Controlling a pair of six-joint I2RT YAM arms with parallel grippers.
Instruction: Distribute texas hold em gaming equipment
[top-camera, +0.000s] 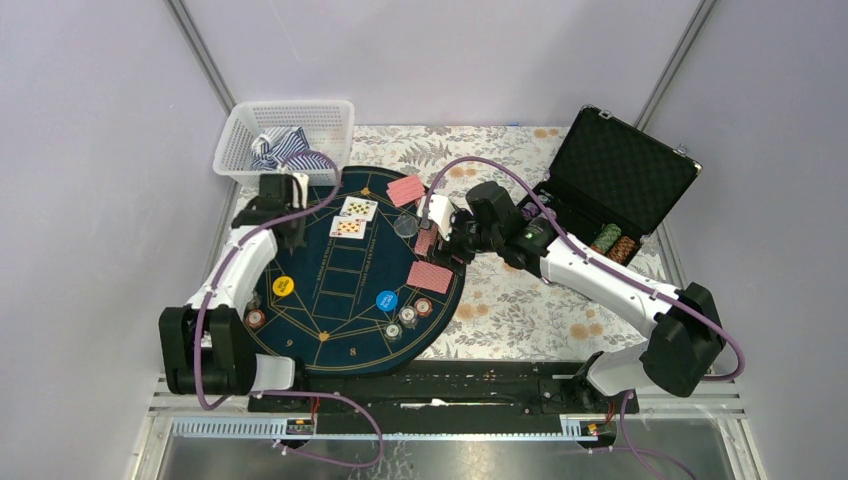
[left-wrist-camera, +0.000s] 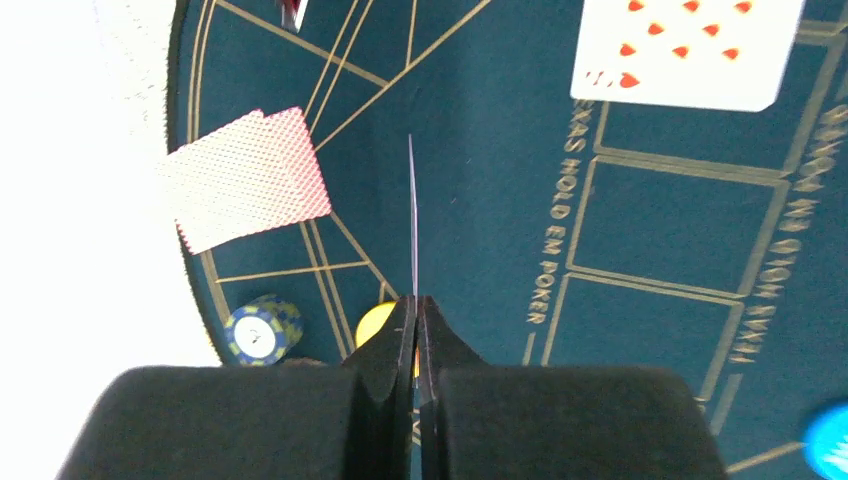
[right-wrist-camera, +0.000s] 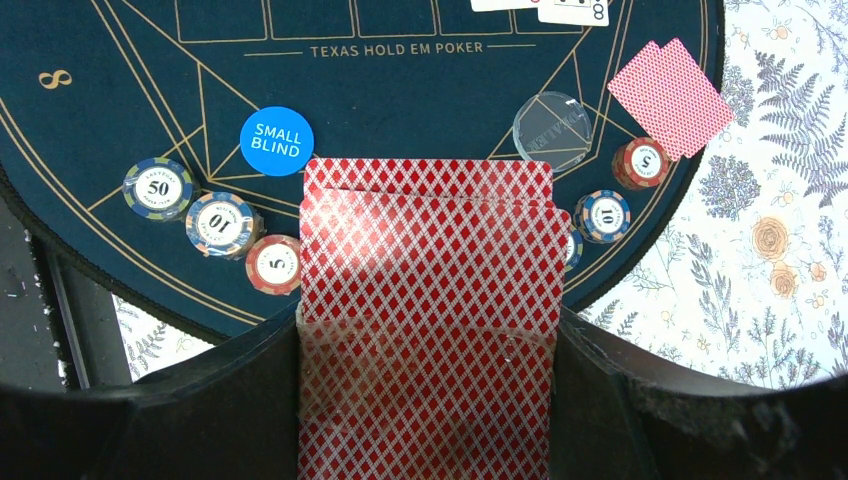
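Deck (right-wrist-camera: 430, 240) of red-backed cards sits clamped in the right gripper (right-wrist-camera: 428, 345) over the mat's (top-camera: 335, 330) right edge. The left gripper (left-wrist-camera: 415, 300) is closed on one card (left-wrist-camera: 411, 215), seen edge-on, above the mat's left side. Chips (right-wrist-camera: 217, 222) and a blue disc (right-wrist-camera: 277, 141) lie by its near edge.

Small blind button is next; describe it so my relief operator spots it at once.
Start at the dark blue round mat. On its near right part, just inside a row of three chips, lies the small blind button. It alone is a plain bright-blue disc with white lettering; the chips carry numbers, and the yellow button sits across the mat.
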